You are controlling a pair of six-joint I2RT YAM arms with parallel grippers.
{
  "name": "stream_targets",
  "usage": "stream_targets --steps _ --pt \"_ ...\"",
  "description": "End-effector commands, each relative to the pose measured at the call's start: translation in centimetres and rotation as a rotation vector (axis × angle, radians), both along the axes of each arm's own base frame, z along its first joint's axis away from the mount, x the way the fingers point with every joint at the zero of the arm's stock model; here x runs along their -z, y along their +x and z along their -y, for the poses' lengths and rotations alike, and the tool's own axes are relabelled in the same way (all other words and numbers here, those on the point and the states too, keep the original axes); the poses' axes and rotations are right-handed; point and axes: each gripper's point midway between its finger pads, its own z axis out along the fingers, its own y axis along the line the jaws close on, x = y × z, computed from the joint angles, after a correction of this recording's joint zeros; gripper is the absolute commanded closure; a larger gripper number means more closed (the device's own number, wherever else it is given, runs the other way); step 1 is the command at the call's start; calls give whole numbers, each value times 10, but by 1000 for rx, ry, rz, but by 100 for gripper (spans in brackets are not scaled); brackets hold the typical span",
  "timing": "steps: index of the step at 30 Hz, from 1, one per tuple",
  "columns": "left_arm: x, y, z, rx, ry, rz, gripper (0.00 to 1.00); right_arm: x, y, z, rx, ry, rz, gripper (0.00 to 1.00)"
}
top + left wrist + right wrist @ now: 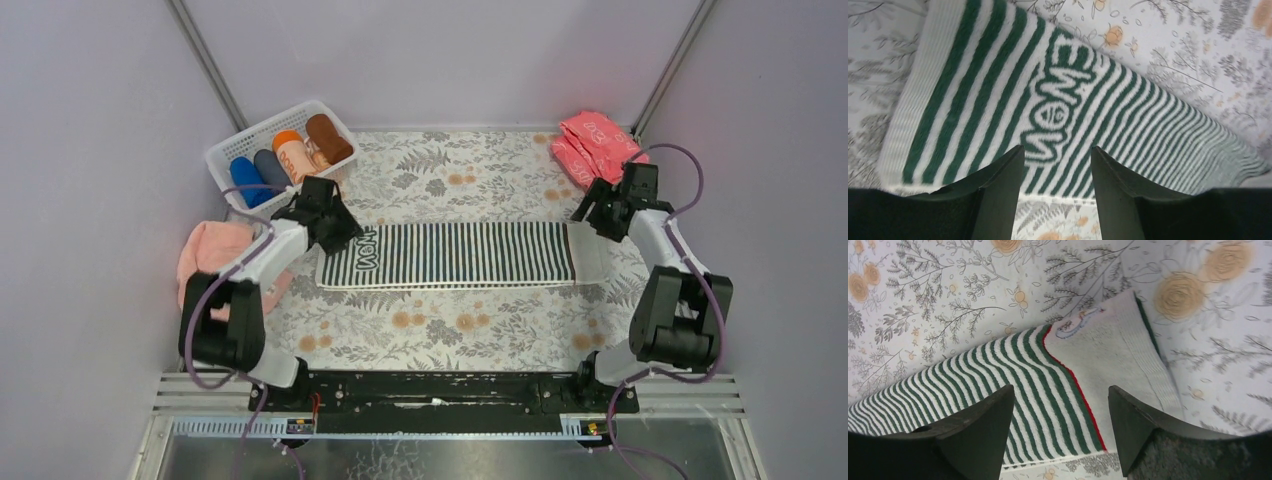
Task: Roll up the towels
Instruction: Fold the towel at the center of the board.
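Striped towel [450, 255]: lying flat on floral table [450, 330].
Left gripper [1057, 155]: jaws spread, empty, above the lettered end.
Right gripper [1060, 395]: jaws spread, empty, above the white end.

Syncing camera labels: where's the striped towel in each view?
Top external: striped towel lies flat at table centre, lengthwise left to right.
Left wrist: its lettered end fills most of the frame.
Right wrist: its other end, with the plain white band, sits lower centre.
Shared landmark: the floral table cover, under the towel in all three.
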Motion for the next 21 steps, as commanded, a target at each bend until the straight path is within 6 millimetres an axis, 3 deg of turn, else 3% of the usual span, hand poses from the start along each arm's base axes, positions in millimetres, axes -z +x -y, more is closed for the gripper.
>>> stream_targets --steps 1,8,15,17,21 --pt "21 34 1 -20 48 5 49 -1 28 -13 -62 82 71 25" --pt "81 16 -25 -124 89 -143 50 43 54 11 15 25 6 25" --pt "111 -20 -56 -238 81 -215 51 74 68 31 100 58 -57 25" --pt "112 -28 -60 -255 75 -216 50 75 66 34 116 74 -71 25" --pt "107 -31 -56 -244 48 -195 50 50 70 17 33 140 8 25"
